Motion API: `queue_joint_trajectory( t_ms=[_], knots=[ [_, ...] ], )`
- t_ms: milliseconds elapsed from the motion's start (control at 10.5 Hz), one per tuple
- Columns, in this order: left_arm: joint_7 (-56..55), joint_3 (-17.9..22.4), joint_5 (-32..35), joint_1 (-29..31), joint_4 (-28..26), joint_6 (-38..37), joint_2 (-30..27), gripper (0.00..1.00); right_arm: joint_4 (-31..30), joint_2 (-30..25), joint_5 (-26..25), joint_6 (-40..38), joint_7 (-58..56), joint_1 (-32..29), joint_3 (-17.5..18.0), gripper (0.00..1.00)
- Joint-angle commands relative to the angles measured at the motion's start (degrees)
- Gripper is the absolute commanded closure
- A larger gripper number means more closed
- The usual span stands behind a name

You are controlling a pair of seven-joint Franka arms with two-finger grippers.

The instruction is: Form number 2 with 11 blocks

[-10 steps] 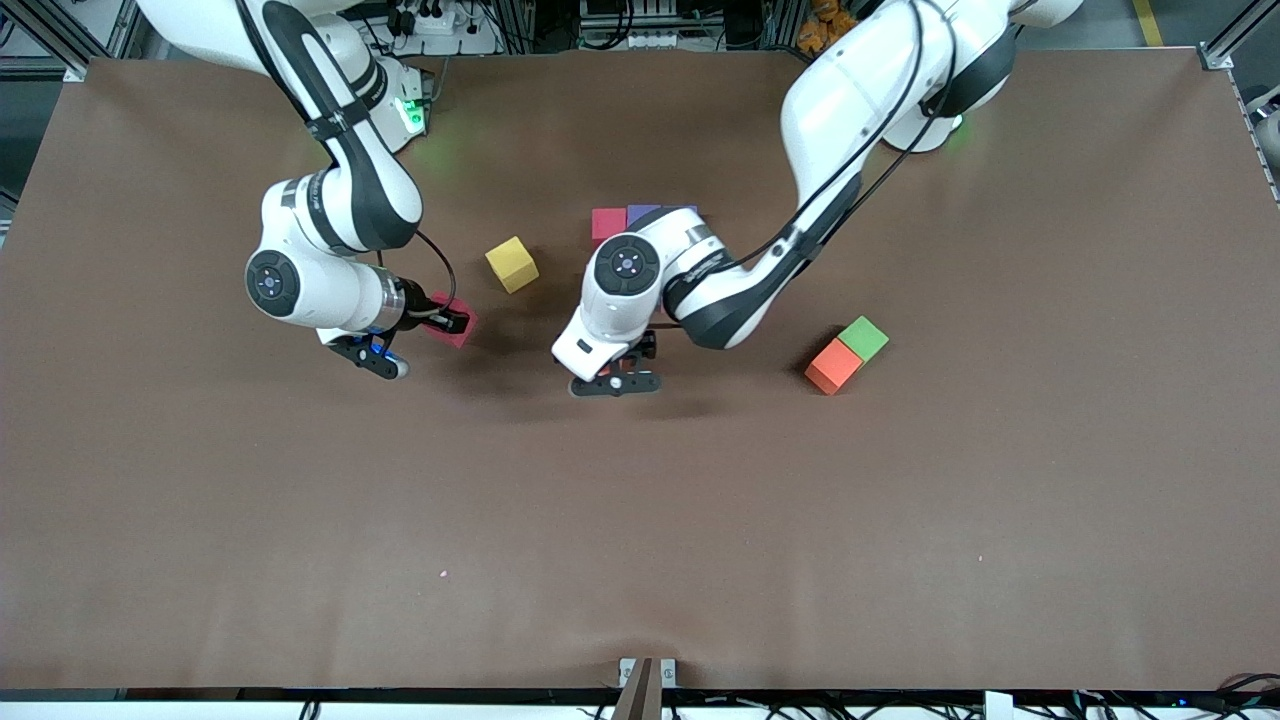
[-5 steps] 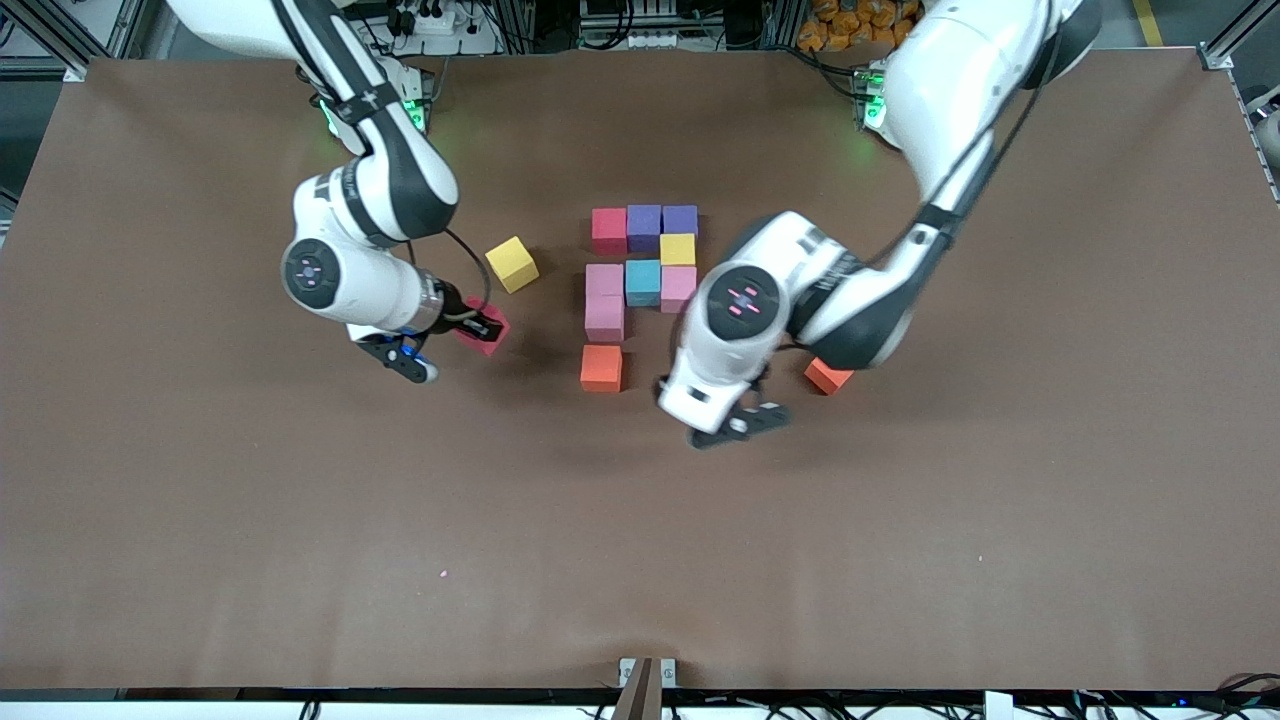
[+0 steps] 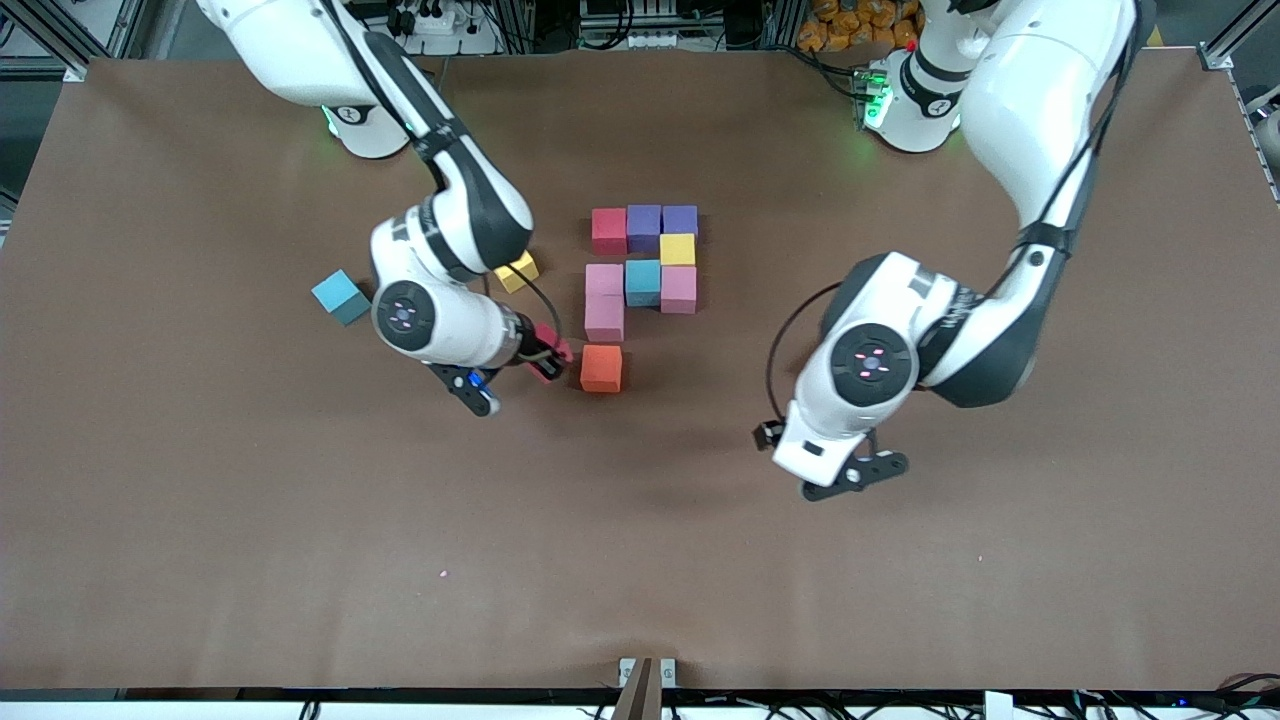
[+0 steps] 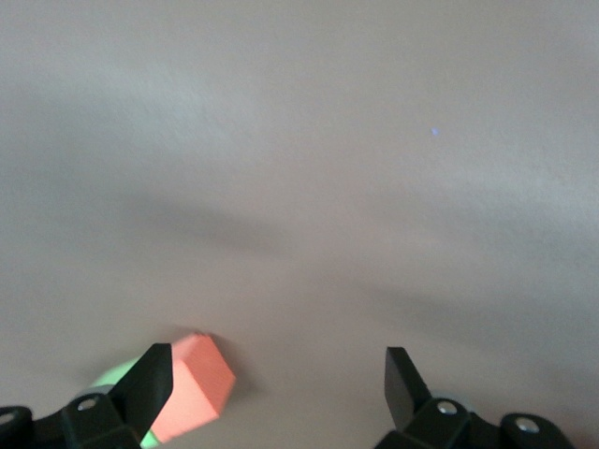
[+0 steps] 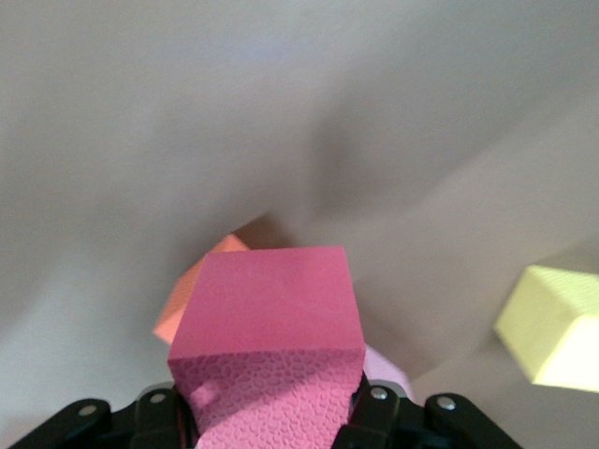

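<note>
The left gripper [image 3: 850, 478] comes first from the desk's [image 3: 640, 560] front edge: it hangs over bare desk toward the left arm's end, fingers spread wide with nothing between them. Its wrist view shows an orange cube [image 4: 198, 385] touching a green cube [image 4: 117, 379] below it, both hidden under the arm from the front.

Next comes the right gripper [image 3: 545, 358], well above the desk just beside the lone orange block [image 3: 601, 368], clamped on a red block [image 5: 270, 327].

The number 2 [image 3: 643, 270] looks about three-quarters built. Working back from that orange block: one pink block [image 3: 604, 320], then a row of pink, sky-blue and pink, then a yellow block [image 3: 677, 249], and farthest a row of red, purple and purple. By my reckoning nine blocks are down; the bottom row lacks two, probably the held red and the orange cube by the green.

A spare yellow cube [image 3: 520, 270] peeks out from under the right arm, and a blue cube [image 3: 340, 297] sits toward the right arm's end. Neither blocks the open places.
</note>
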Motion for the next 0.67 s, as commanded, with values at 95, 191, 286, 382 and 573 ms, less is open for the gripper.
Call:
queue_joint_trajectory(
  t_ms=[95, 191, 286, 382, 573],
  knots=[
    [6.27, -0.37, 0.88, 4.51, -1.68, -0.79, -5.32, 0.0, 11.65, 7.49, 0.78, -1.59, 11.12, 2.72, -0.17, 0.86],
    [7.6, -0.72, 0.53, 6.09, -1.68, -0.8, -6.64, 0.0, 12.1, 7.76, 0.87, -1.41, 13.5, 3.95, -0.17, 0.86],
    [8.31, -0.72, 0.0, 6.81, -1.85, -0.97, -7.7, 0.0, 12.37, 8.02, 0.96, -1.07, 16.04, 4.48, -0.08, 0.87],
    [8.31, -0.72, -0.96, 7.34, -1.85, -2.02, -8.06, 0.0, 12.63, 8.11, 0.96, -0.97, 19.37, 5.71, -0.08, 0.87],
    [8.22, -0.72, -1.84, 7.78, -1.94, -3.08, -9.11, 0.0, 12.99, 8.81, 0.96, 1.56, 23.78, 7.47, -0.08, 0.88]
  ],
)
